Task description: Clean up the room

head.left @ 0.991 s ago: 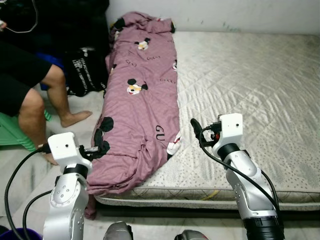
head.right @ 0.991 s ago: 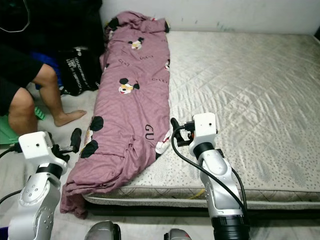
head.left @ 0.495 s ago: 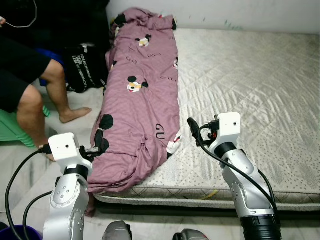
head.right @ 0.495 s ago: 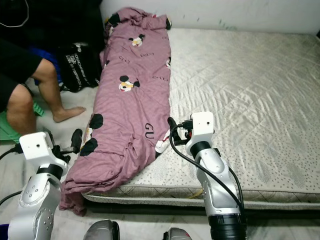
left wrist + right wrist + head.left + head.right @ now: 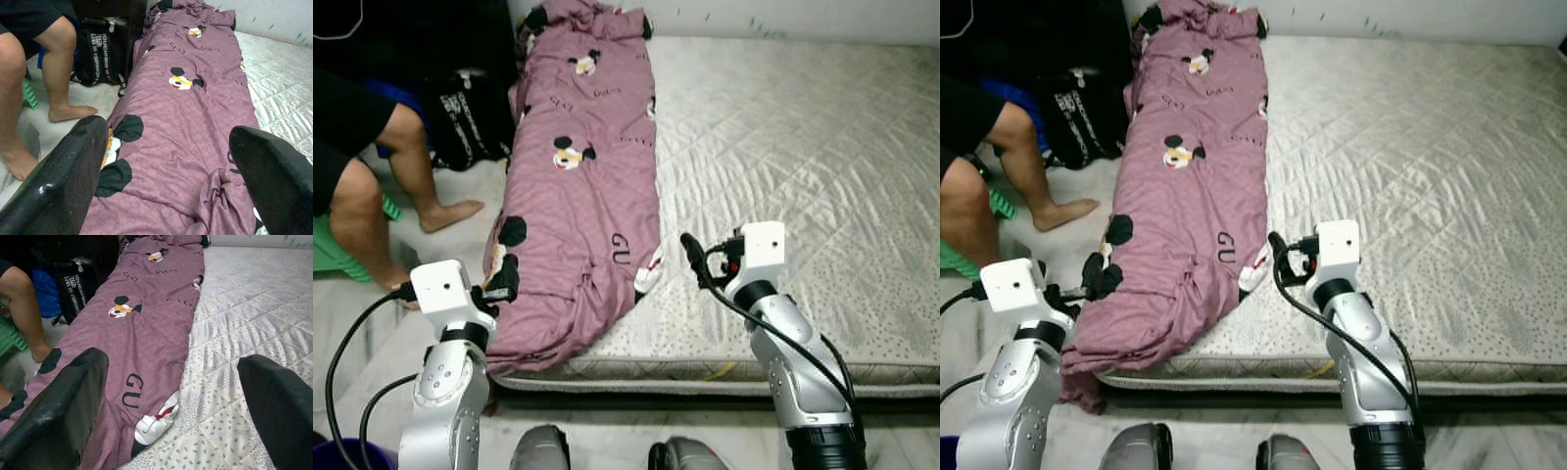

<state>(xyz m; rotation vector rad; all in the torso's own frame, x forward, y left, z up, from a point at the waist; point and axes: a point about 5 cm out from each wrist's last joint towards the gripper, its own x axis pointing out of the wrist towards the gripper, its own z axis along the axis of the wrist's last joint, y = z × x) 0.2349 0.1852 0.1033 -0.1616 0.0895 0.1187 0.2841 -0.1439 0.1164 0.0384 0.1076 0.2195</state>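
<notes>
A mauve blanket (image 5: 582, 186) printed with cartoon mice lies lengthwise along the left side of the bare grey mattress (image 5: 803, 147). Its near end is bunched and hangs over the mattress's front left corner. My left gripper (image 5: 501, 279) is open at the blanket's left edge, by a black patch; in its wrist view the fingers (image 5: 58, 176) stand wide apart before the blanket (image 5: 190, 112). My right gripper (image 5: 691, 258) is open well above the mattress, beside the blanket's right edge. The right wrist view looks along the blanket (image 5: 142, 328) between its spread fingers (image 5: 58, 406).
A person's bare legs (image 5: 406, 166) are on the floor left of the bed, by a green stool (image 5: 333, 253). A black bag (image 5: 470, 113) leans beside the blanket's far left. A purple bucket rim (image 5: 342, 456) shows at my lower left. A wall runs behind the bed.
The whole picture has slid upward. Both arms keep their pose with fingers open; the left gripper now sits closer to the blanket's edge.
</notes>
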